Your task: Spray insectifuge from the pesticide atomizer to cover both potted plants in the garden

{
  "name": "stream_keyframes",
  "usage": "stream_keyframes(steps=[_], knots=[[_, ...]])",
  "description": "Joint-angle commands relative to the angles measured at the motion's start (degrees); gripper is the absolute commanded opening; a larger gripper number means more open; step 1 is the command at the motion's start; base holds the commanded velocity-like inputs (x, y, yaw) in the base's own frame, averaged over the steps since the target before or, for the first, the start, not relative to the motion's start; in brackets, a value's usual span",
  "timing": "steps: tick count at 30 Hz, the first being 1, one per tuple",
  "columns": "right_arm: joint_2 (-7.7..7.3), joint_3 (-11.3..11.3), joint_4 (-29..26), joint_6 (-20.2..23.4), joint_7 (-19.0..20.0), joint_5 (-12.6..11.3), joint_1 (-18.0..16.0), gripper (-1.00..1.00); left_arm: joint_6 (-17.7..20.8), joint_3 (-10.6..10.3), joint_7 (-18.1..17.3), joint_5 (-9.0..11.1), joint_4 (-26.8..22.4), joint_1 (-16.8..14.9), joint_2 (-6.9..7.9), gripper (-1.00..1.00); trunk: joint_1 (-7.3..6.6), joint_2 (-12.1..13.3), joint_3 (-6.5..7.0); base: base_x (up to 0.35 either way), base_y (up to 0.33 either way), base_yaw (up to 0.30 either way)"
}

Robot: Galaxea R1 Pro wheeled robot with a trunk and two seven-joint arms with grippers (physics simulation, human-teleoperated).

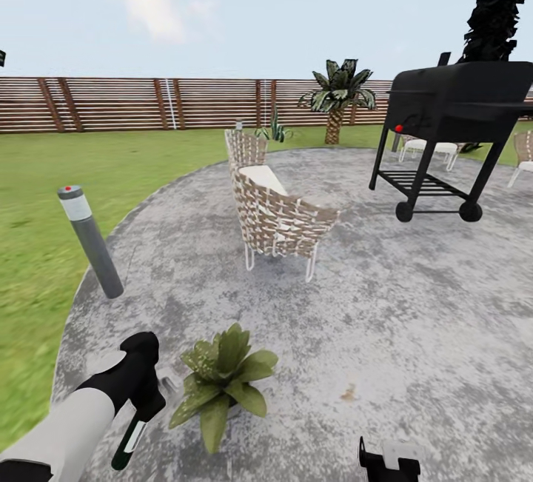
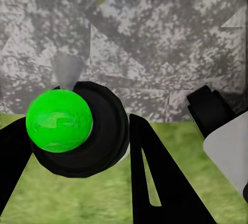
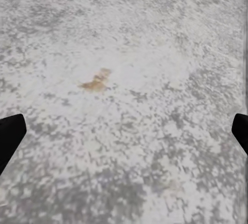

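Observation:
My left gripper point(image 1: 146, 393) is shut on the pesticide atomizer point(image 1: 129, 443), a slim dark green bottle with a white label strip that hangs down from the fingers over the patio. In the left wrist view the atomizer point(image 2: 60, 121) shows end-on as a bright green round between the black fingers point(image 2: 155, 182). Just right of it stands one potted plant point(image 1: 222, 382), a rosette of broad pointed leaves hiding its pot. The other potted plant is out of view. My right gripper point(image 1: 389, 461) hangs open low over bare paving, its fingertips point(image 3: 10, 136) wide apart.
A grey bollard lamp point(image 1: 92, 241) stands at the patio's left rim by the lawn point(image 1: 44, 193). A wicker chair point(image 1: 277, 215) sits mid-patio and a black grill point(image 1: 451, 126) at the right. Behind are a palm point(image 1: 337, 97), a grassy clump point(image 1: 274, 130) and the slatted fence point(image 1: 148, 103).

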Motion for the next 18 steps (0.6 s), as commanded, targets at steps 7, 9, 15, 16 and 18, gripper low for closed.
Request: stream_keyframes(steps=[7,9,15,16,18], knots=[[0.09,0.5,0.0,-0.1,-0.1,-0.5,0.0,1.0,0.4,-0.1,-0.5,-0.5,-0.1,0.0,0.07,-1.0,0.01,0.0,-0.06,0.045,-0.26,0.001],[0.11,0.5,0.0,-0.1,-0.1,-0.5,0.0,1.0,0.4,-0.1,-0.5,-0.4,-0.1,0.0,0.07,-1.0,0.01,0.0,-0.06,0.001,-0.272,0.07],[0.19,0.5,0.0,-0.1,-0.1,-0.5,0.0,1.0,0.4,-0.2,-0.5,-0.5,-0.1,0.0,0.07,-1.0,0.01,0.0,-0.06,0.0,-0.235,0.248],[0.2,0.5,0.0,-0.1,-0.1,-0.5,0.0,1.0,0.4,-0.2,-0.5,-0.4,-0.1,0.0,0.07,-1.0,0.01,0.0,-0.06,0.034,-0.088,0.276],[0.2,0.5,0.0,-0.1,-0.1,-0.5,0.0,1.0,0.4,-0.2,-0.5,-0.5,-0.1,0.0,0.14,-1.0,0.01,0.0,-0.06,0.092,-0.04,0.277]])
